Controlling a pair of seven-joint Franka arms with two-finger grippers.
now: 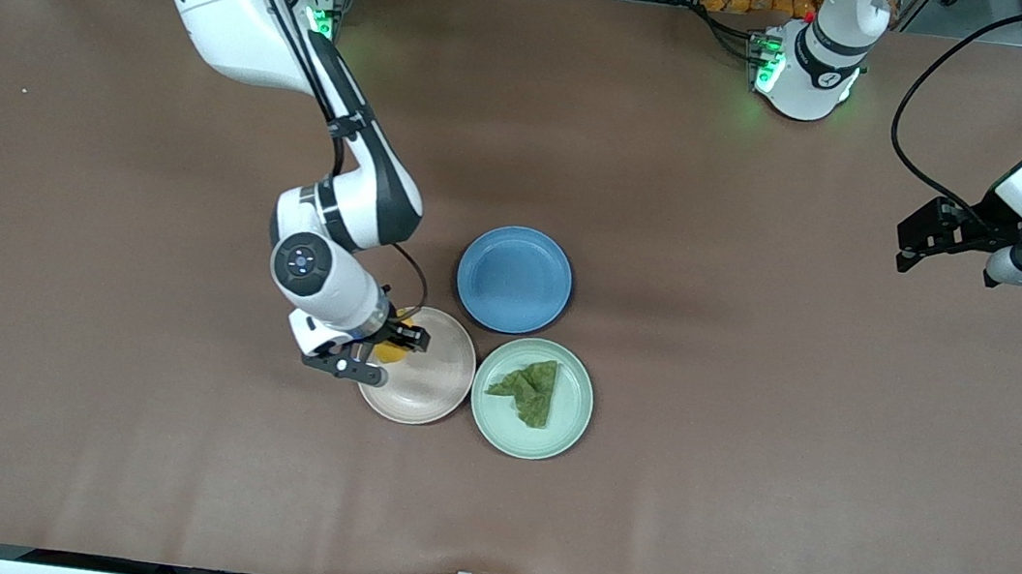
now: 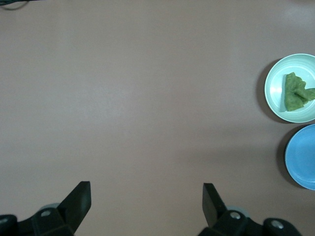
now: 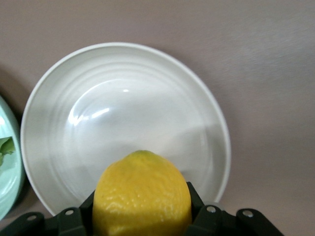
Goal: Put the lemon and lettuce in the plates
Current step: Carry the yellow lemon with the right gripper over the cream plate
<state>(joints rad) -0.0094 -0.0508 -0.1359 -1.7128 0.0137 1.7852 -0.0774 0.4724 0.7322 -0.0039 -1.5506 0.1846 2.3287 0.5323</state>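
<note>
Right gripper (image 1: 384, 351): hanging over the rim of the pink-beige plate at the right arm's end of the plate group, its jaws pinching the lemon (image 1: 388, 350) from both sides. The lemon is sitting in the air above the plate, not touching it.

Pink-beige plate (image 1: 430, 394): lying on the brown table (image 1: 72, 370), its bowl holding nothing.

Blue plate (image 1: 514, 279): lying farther from the front camera than the other two plates, just beside both, holding nothing.

Mint green plate (image 1: 563, 420): lying just beside the pink-beige plate, toward the left arm's end. The lettuce (image 1: 530, 390) is resting inside it, a wrinkled green wedge across the middle.

Left gripper (image 1: 942, 233): waiting in the air over bare table at the left arm's end, well apart from the plates, jaws spread wide with nothing between them.
</note>
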